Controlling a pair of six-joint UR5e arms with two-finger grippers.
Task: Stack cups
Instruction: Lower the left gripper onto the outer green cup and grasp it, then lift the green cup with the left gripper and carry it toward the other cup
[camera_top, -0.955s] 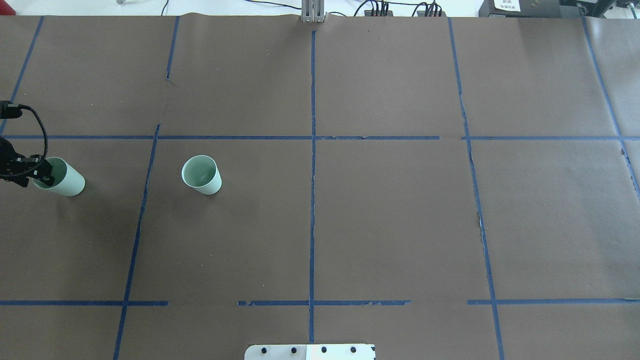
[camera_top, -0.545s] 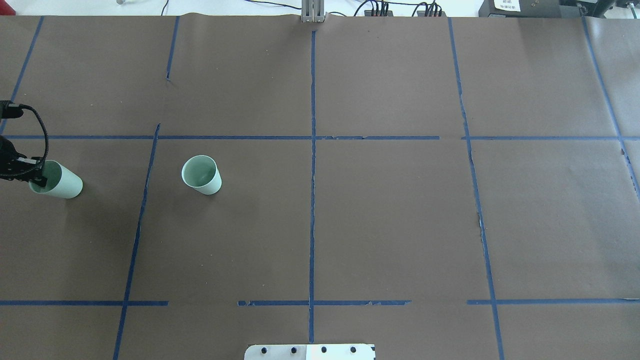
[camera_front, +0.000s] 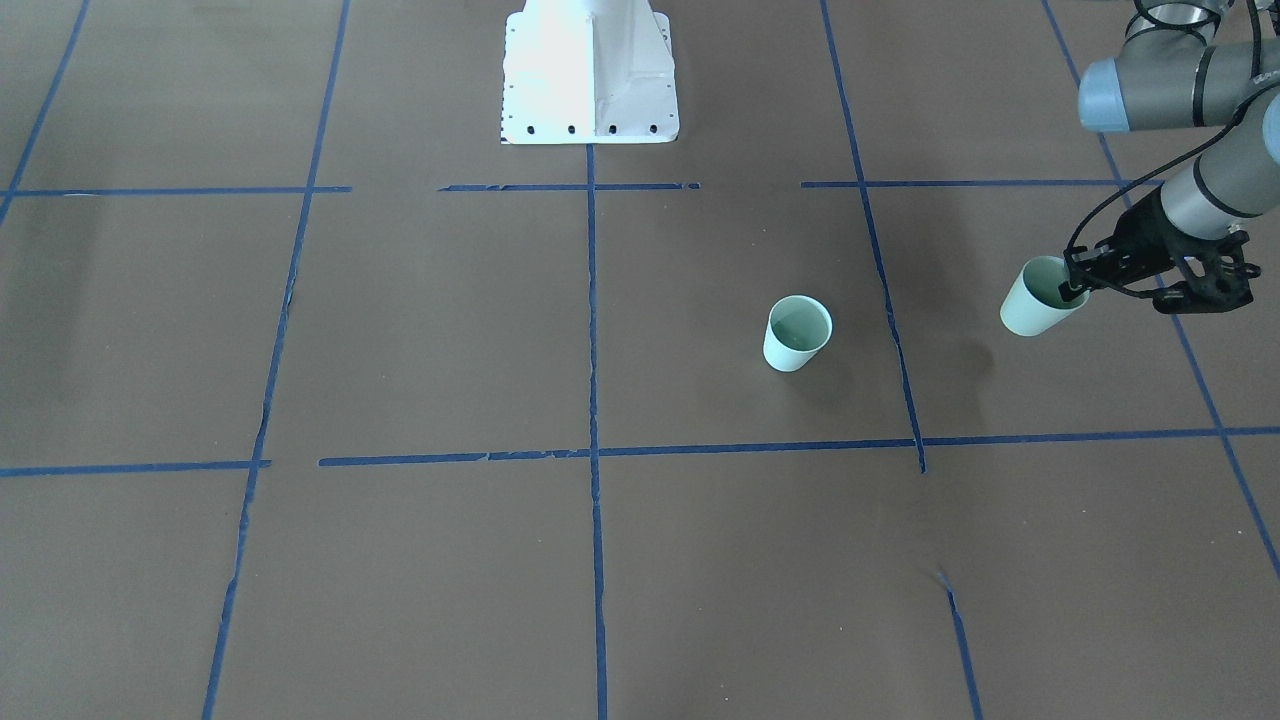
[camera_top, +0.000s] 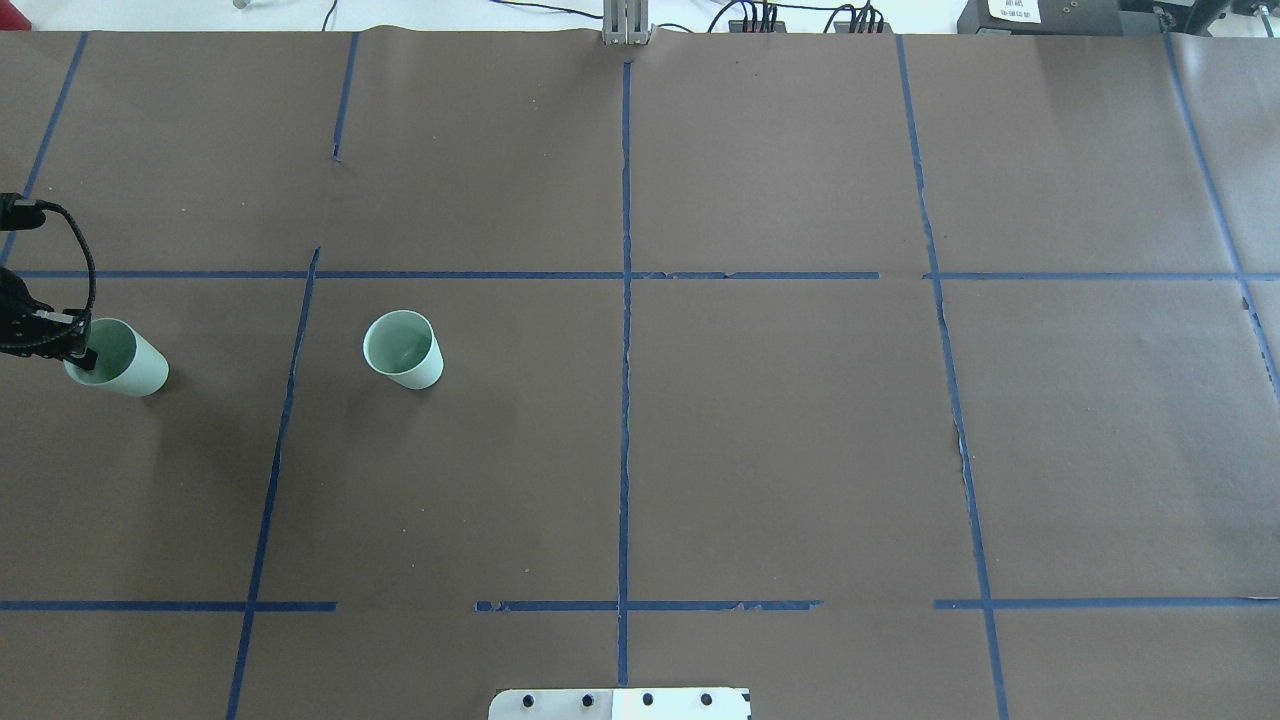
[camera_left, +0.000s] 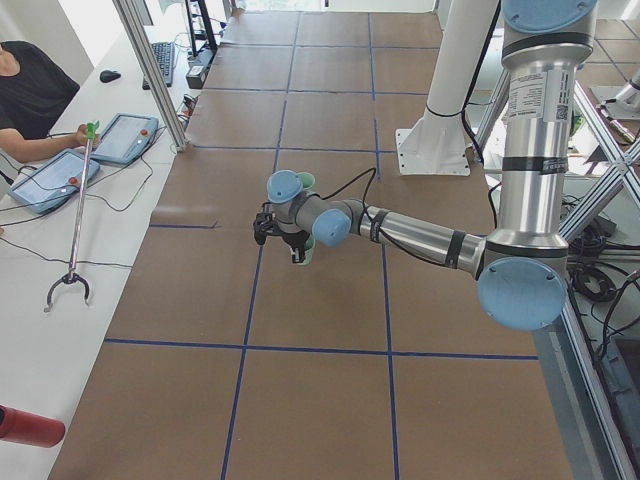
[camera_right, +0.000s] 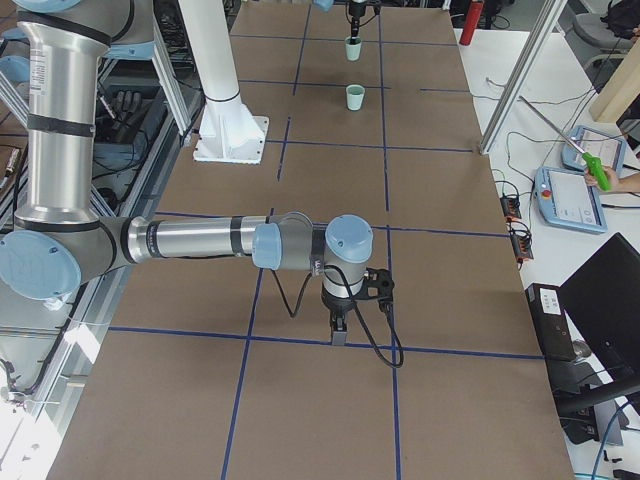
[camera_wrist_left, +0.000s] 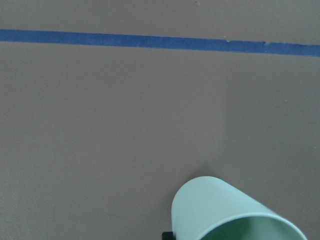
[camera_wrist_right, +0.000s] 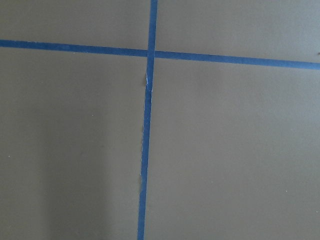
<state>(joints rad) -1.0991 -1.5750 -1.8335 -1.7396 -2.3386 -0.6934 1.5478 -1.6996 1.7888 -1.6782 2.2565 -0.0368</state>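
Here, the left gripper (camera_front: 1072, 288) is clamped on the rim of a pale mint-green held cup (camera_front: 1030, 310), with one finger inside the mouth and the other against the outer wall. The held cup is tilted, its open mouth turned toward the gripper and its narrower base pointing away and downward; the base is clear of the surface. From the left wrist camera, the cup's wall and part of its rim fill the lower right corner. A standing cup (camera_front: 797, 335) of the same kind sits upright on the brown paper-covered table (camera_front: 400, 330), well apart from the left gripper, on the side toward which the held cup's base points. One line of blue tape (camera_front: 880, 280) runs between that gripper and the standing cup. The right gripper (camera_right: 337, 325) shows only in the side view, pointing straight down close above a tape line, far from both cups; whether its fingers are apart or together cannot be told.
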